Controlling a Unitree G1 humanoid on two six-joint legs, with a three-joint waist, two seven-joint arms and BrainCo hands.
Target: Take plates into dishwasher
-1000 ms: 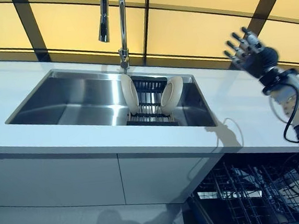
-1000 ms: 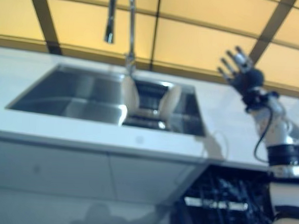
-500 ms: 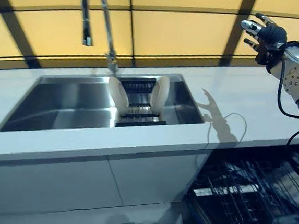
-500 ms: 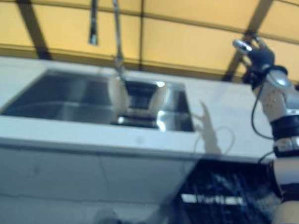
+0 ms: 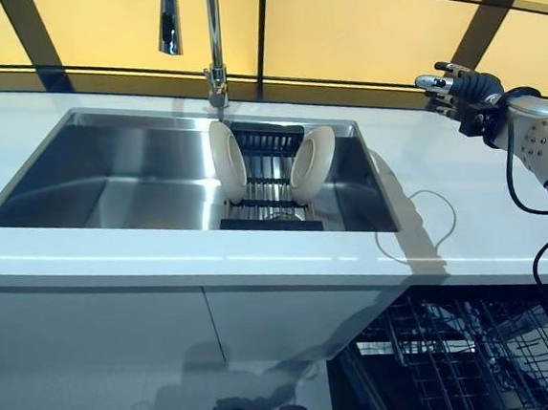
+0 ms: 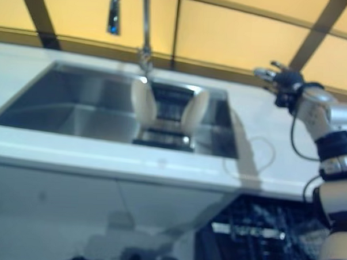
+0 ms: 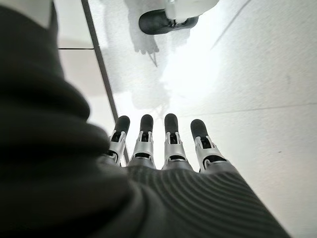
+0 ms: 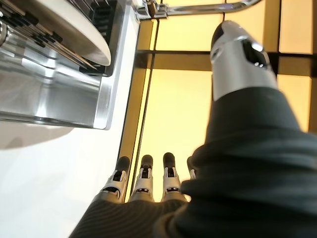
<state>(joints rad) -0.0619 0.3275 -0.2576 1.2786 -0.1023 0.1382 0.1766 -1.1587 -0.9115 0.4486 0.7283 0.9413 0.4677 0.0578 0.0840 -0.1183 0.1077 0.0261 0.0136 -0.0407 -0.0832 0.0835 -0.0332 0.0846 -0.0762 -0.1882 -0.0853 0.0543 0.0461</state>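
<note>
Standing plates [image 5: 228, 161]: two, upright in a rack [image 5: 269, 205] inside the sink [image 5: 108, 176]
Right hand [image 5: 458, 89]: raised beyond the sink's right end, fingers straight, empty
Left hand [image 7: 163, 148]: away from the sink, fingers straight, empty

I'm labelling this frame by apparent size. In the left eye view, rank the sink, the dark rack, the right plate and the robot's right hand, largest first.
1. sink
2. dark rack
3. right plate
4. right hand, roughly plate-sized here, so the last two are unsure.
</note>
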